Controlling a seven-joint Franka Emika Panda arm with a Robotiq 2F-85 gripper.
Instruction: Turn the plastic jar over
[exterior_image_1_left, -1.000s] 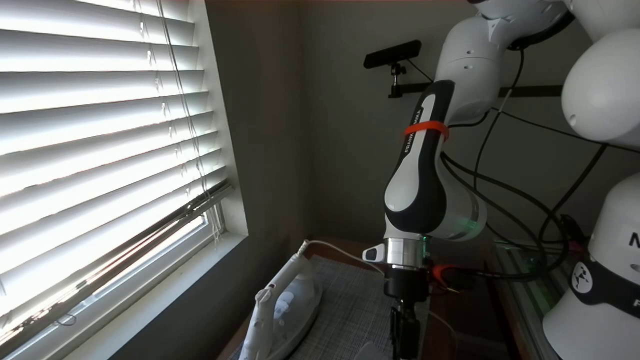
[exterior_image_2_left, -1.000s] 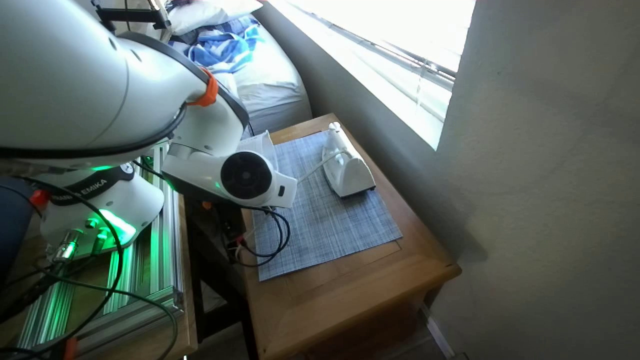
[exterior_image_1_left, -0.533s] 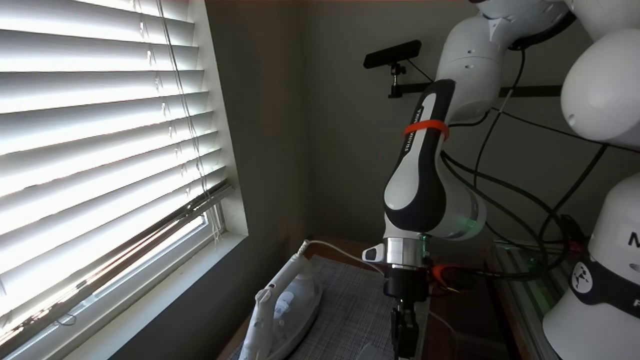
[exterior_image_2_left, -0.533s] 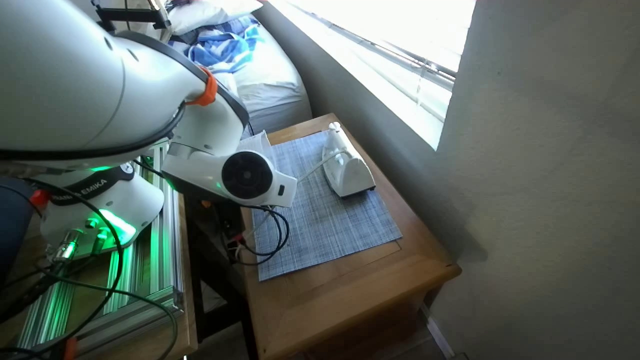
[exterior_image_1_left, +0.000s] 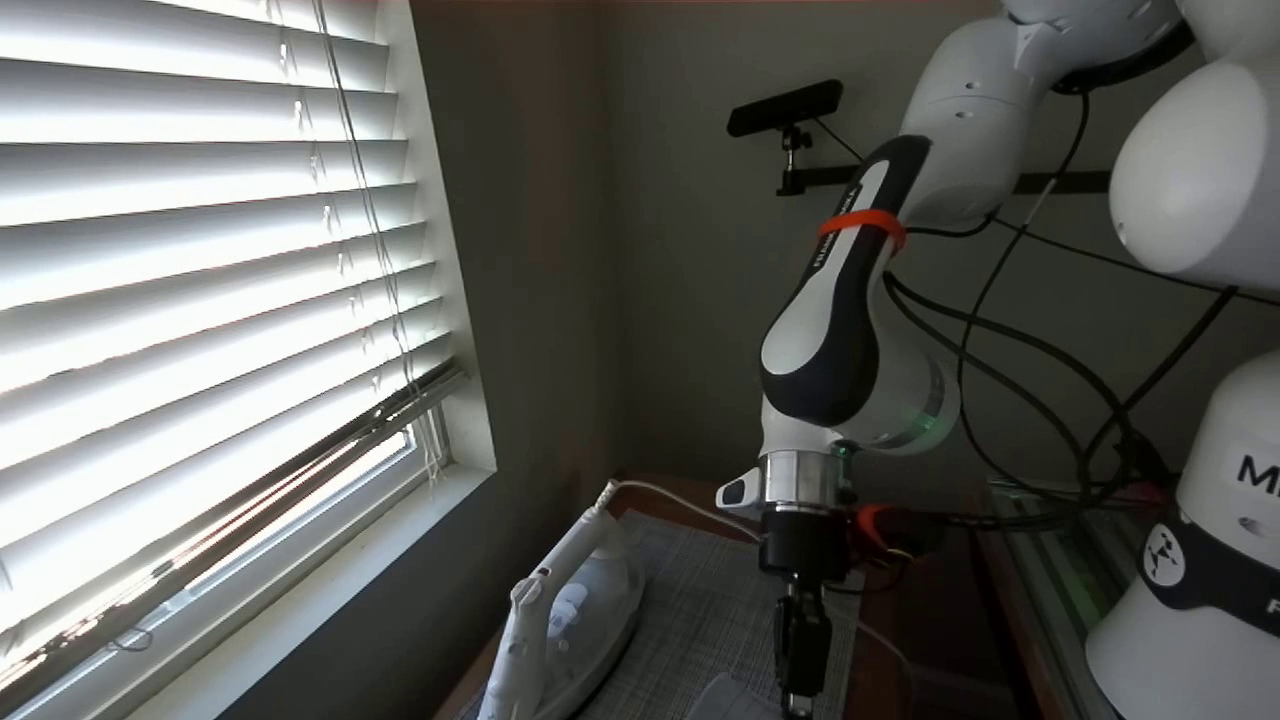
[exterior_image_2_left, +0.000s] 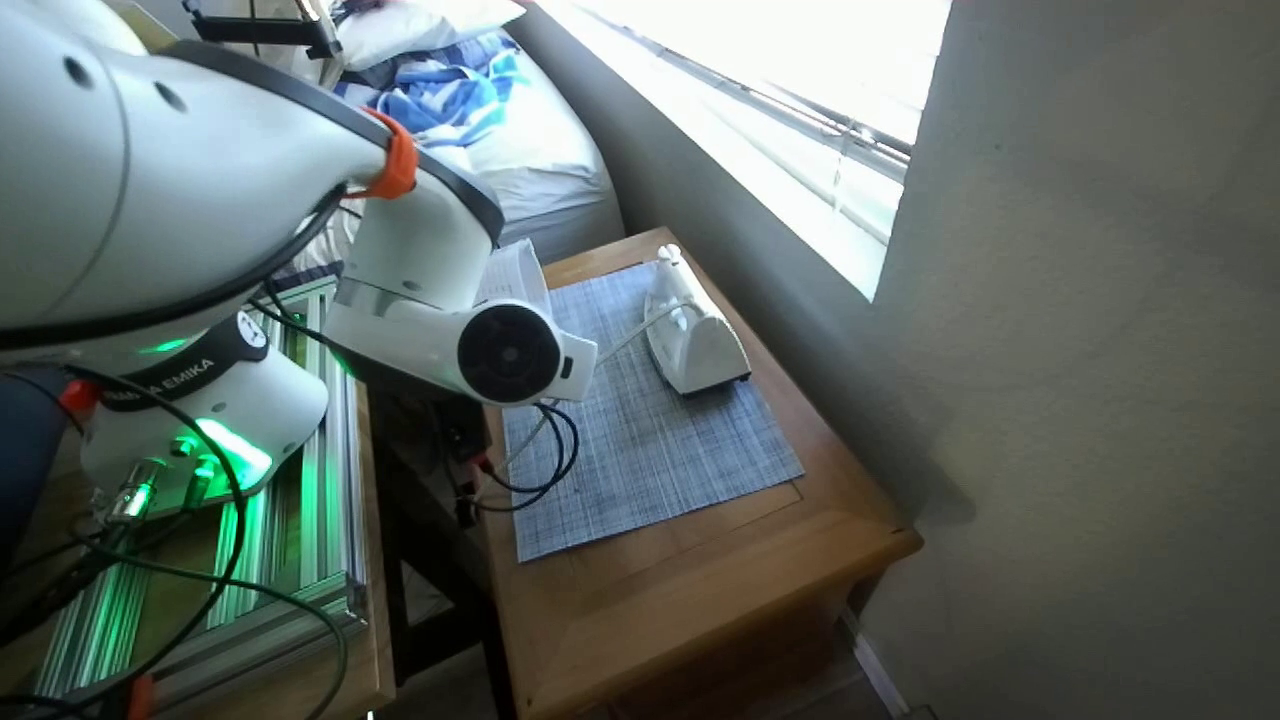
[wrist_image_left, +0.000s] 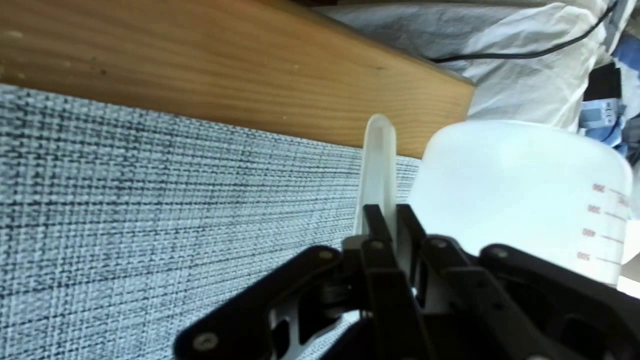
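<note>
Daylight glaring through horizontal window blinds (exterior_image_1_left: 210, 225), gray wall (exterior_image_1_left: 660, 280) dim beside them, green glow on robot base (exterior_image_2_left: 285, 410)

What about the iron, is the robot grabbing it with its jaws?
No, in an exterior view the iron sits off to one side, with the mat showing between it and the jaws.

There are one plastic jar (wrist_image_left: 515, 185), one iron (exterior_image_2_left: 697, 350), one woven mat (exterior_image_2_left: 650, 450) on one worktop (exterior_image_2_left: 700, 600), one robot arm (exterior_image_1_left: 835, 330) with two fingers (wrist_image_left: 376, 222), one window (exterior_image_1_left: 200, 250) and one bed (exterior_image_2_left: 545, 150)
</note>
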